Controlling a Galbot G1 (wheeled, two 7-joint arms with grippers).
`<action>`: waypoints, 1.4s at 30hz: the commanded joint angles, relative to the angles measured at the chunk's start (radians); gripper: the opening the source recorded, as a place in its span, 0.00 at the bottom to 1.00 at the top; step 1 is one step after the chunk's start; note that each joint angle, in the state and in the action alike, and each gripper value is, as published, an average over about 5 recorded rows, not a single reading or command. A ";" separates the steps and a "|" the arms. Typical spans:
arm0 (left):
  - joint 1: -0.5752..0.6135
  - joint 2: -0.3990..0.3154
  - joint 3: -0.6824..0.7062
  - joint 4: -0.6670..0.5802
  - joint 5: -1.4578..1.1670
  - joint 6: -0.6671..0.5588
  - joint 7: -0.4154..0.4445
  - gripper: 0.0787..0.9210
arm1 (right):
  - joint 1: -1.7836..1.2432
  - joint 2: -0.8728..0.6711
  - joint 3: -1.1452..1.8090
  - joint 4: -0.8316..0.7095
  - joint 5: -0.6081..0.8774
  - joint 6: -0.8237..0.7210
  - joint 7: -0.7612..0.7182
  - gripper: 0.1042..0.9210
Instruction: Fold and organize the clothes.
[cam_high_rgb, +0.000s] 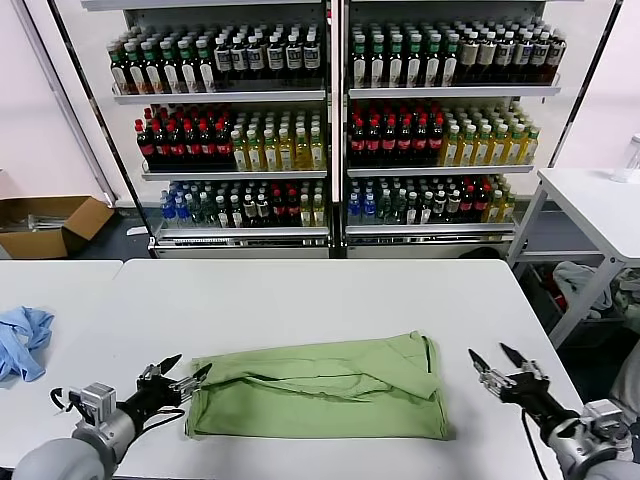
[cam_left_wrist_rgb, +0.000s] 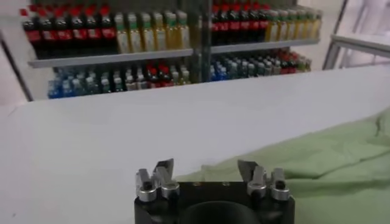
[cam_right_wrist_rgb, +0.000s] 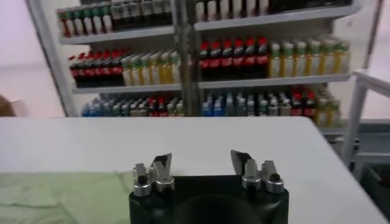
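The clothes (cam_high_rgb: 320, 388) are one light green shirt, folded into a wide band on the white table (cam_high_rgb: 300, 290); collar, buttons and print are hidden. My left gripper (cam_high_rgb: 186, 371) is open just off the band's left end, nothing between its fingers. In the left wrist view the green fabric (cam_left_wrist_rgb: 317, 164) lies beyond the open left gripper (cam_left_wrist_rgb: 205, 165). My right gripper (cam_high_rgb: 495, 359) is open a short way right of the shirt, apart from it. The right wrist view shows the open right gripper (cam_right_wrist_rgb: 198, 157) over bare table, with the shirt (cam_right_wrist_rgb: 61, 198) off to one side.
A blue cloth (cam_high_rgb: 22, 338) lies at the left on a neighbouring table. Shelves of bottles (cam_high_rgb: 330, 120) stand behind the table. A cardboard box (cam_high_rgb: 50, 225) sits on the floor at the left, and another white table (cam_high_rgb: 600, 205) stands at the right.
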 joint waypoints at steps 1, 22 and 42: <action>0.012 -0.091 0.147 -0.015 -0.032 -0.032 -0.425 0.81 | -0.027 0.055 0.083 -0.009 -0.001 0.066 0.004 0.87; 0.017 -0.148 0.271 -0.015 0.055 0.010 -0.467 0.70 | -0.053 0.063 0.098 0.008 0.003 0.080 0.007 0.88; 0.037 -0.112 0.175 0.011 0.252 -0.094 -0.396 0.05 | -0.053 0.057 0.088 0.021 0.012 0.081 0.016 0.88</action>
